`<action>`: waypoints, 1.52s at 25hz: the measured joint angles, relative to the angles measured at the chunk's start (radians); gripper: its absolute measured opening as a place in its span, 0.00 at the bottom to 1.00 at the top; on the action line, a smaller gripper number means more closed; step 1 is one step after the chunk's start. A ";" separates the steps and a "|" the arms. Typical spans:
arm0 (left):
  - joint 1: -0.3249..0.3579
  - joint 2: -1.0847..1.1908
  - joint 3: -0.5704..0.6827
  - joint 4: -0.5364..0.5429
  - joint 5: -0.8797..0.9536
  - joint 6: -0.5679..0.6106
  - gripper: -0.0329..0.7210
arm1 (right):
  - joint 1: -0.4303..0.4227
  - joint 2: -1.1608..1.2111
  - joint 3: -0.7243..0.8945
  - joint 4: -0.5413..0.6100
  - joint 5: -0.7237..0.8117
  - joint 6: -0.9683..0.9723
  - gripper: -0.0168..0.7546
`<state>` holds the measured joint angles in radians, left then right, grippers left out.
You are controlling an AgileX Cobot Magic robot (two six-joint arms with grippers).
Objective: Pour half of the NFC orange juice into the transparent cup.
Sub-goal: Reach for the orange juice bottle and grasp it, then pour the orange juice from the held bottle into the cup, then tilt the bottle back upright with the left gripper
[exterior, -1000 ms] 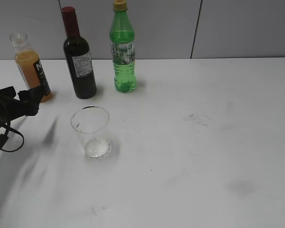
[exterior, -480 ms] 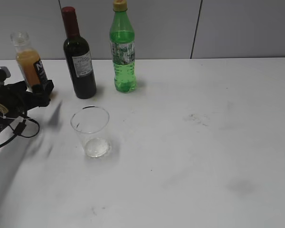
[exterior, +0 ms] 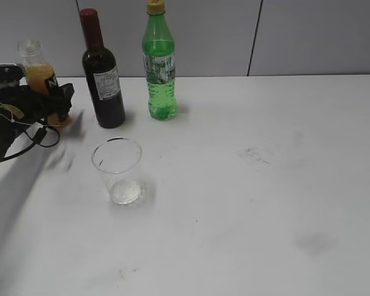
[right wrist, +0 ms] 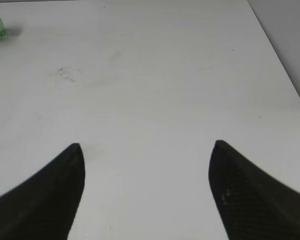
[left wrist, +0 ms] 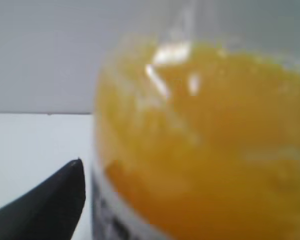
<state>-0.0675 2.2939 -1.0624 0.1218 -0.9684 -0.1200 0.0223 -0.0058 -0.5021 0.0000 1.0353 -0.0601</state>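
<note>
NFC orange juice gripped by left jaws near table back-left edge; right jaws spread.

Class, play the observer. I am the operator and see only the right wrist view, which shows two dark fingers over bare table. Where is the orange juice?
Observer: The NFC orange juice is at the far left of the exterior view, beside the wine bottle.
Operator: Is an arm on it?
Observer: The left gripper is around its lower half. I cannot tell whether it is clamped.
Operator: And the cup?
Observer: The transparent cup stands upright in front of the bottles, apart from them, with no orange juice in it.
</note>
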 joint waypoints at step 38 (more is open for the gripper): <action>-0.005 -0.517 0.585 -0.001 -0.005 0.161 0.67 | 0.000 0.000 0.000 0.000 0.000 0.000 0.79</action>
<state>-0.0727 1.7766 -0.4778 0.1209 -0.9735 0.0414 0.0223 -0.0058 -0.5021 0.0000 1.0353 -0.0601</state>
